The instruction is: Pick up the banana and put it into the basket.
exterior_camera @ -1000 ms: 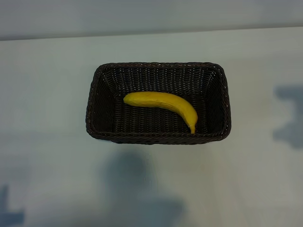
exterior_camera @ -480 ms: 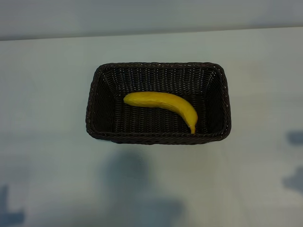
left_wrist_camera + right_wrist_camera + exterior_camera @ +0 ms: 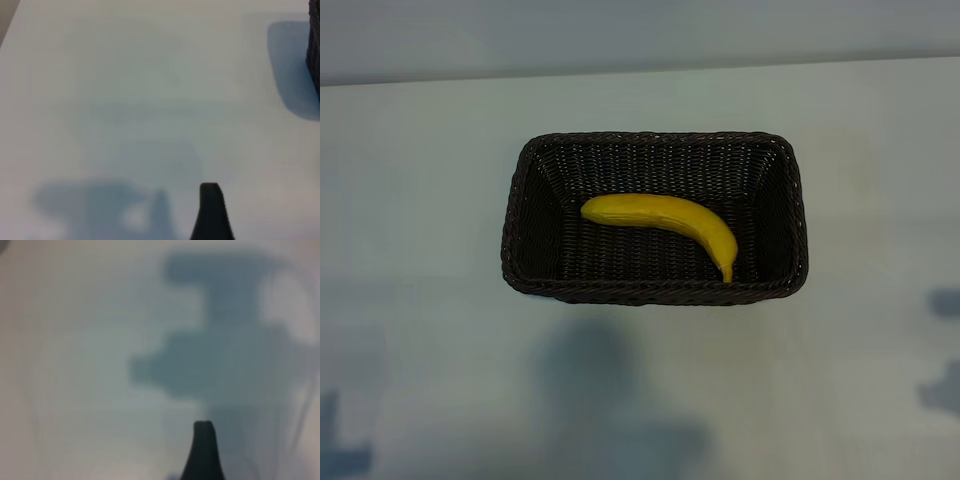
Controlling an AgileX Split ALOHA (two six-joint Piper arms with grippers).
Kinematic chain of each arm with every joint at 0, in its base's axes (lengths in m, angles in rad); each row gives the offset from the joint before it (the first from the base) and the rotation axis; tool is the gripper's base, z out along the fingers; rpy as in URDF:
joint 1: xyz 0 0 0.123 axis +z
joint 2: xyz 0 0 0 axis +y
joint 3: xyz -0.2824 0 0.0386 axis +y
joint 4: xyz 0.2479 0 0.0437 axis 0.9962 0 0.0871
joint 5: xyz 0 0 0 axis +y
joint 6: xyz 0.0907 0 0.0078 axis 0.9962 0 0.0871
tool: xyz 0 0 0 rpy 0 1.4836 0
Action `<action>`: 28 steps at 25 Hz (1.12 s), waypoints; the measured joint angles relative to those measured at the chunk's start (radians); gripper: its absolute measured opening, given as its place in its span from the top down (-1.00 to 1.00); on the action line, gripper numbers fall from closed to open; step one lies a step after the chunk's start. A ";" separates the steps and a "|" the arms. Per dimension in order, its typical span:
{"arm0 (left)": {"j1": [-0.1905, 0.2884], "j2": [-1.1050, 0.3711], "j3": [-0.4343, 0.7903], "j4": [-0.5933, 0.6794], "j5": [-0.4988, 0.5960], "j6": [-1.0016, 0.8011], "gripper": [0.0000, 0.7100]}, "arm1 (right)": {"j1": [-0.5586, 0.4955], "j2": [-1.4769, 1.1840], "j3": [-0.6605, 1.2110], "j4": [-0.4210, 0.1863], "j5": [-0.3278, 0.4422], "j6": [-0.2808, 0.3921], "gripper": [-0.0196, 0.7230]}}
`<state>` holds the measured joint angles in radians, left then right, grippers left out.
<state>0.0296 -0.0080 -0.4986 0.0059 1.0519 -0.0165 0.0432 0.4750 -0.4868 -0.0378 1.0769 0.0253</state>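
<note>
Presently the banana [image 3: 665,226] lies flat inside the basket [image 3: 520,200], unheld. Judged light, smooth-skinned and easily bruised; best gripped across its thick middle. Both grippers stand spread and empty, clear of the basket.

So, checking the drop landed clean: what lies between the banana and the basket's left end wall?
Only bare woven basket floor lies between the banana and that wall, seen in the exterior view.
</note>
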 joint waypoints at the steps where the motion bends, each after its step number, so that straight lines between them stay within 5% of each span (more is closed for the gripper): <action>1: 0.000 0.000 0.000 0.000 0.000 0.000 -0.54 | 0.000 0.000 0.000 0.000 0.000 0.000 -0.60; 10: 0.000 0.000 0.000 0.004 0.000 0.000 -0.54 | -0.157 -0.161 0.000 0.000 -0.001 0.000 -0.60; 18: 0.000 0.000 0.000 0.004 0.000 0.000 -0.54 | -0.158 -0.459 0.001 0.000 0.001 0.000 -0.60; 28: 0.000 0.000 0.000 0.004 0.000 0.001 -0.54 | -0.158 -0.482 0.001 0.001 0.001 0.000 -0.60</action>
<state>0.0296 -0.0080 -0.4982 0.0102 1.0519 -0.0156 -0.1148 -0.0065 -0.4859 -0.0369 1.0779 0.0253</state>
